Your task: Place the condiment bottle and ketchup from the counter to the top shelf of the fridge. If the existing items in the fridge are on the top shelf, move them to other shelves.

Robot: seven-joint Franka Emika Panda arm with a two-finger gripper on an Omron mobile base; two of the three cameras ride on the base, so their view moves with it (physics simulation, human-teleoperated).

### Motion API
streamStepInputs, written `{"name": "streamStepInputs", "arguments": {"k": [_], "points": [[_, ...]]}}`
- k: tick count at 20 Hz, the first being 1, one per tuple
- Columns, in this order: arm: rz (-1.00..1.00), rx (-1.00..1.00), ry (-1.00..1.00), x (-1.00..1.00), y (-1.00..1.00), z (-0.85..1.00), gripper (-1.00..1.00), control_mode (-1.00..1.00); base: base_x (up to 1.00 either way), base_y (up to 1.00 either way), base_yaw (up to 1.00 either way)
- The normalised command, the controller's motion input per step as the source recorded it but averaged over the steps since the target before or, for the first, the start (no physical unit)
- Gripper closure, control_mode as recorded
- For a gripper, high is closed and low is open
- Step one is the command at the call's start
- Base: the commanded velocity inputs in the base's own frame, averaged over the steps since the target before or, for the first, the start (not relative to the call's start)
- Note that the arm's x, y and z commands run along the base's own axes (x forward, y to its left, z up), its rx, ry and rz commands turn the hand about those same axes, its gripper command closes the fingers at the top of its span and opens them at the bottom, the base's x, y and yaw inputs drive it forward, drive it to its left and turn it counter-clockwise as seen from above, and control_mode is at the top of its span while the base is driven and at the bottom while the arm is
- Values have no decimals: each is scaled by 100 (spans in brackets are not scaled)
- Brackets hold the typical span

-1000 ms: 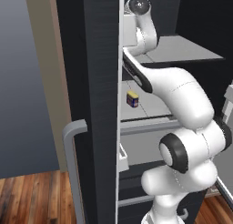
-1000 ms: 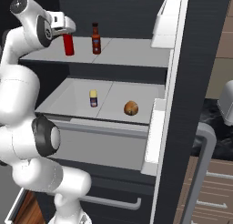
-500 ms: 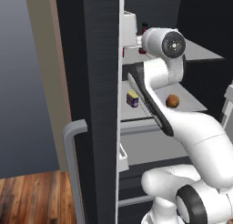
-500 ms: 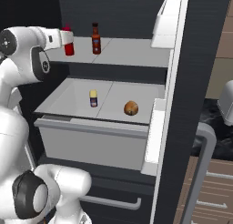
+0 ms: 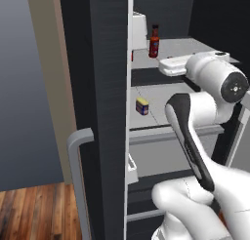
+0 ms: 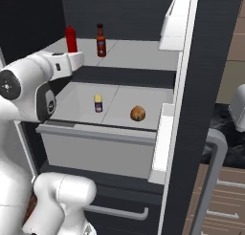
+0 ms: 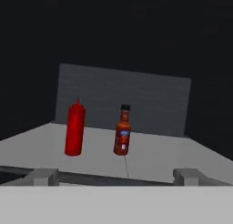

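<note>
The fridge door (image 5: 105, 88) stands open, tall and dark, with a grey handle (image 5: 78, 175) low on its outer side. A white door bin (image 5: 139, 31) sits up high on its inner side, and another white bin (image 6: 165, 143) is lower down. Under the top shelf there is a big pale drawer (image 6: 100, 150) — it is shut. On the shelf right above it stands a small jar (image 6: 98, 103) with a yellow lid and a blue band. Near it, but not touching, lies a round brown thing (image 6: 138, 113) — too small to tell what it is. The floor (image 5: 34, 214) is brown wood.
</note>
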Motion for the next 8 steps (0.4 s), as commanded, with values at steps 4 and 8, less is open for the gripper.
{"name": "streamStepInputs", "arguments": {"k": [4, 8], "points": [[2, -6, 0, -100, -31, 0, -100, -100, 0, 0, 0], [14, -7, 2, -60, -6, -12, -100, -100, 0, 0, 0]]}}
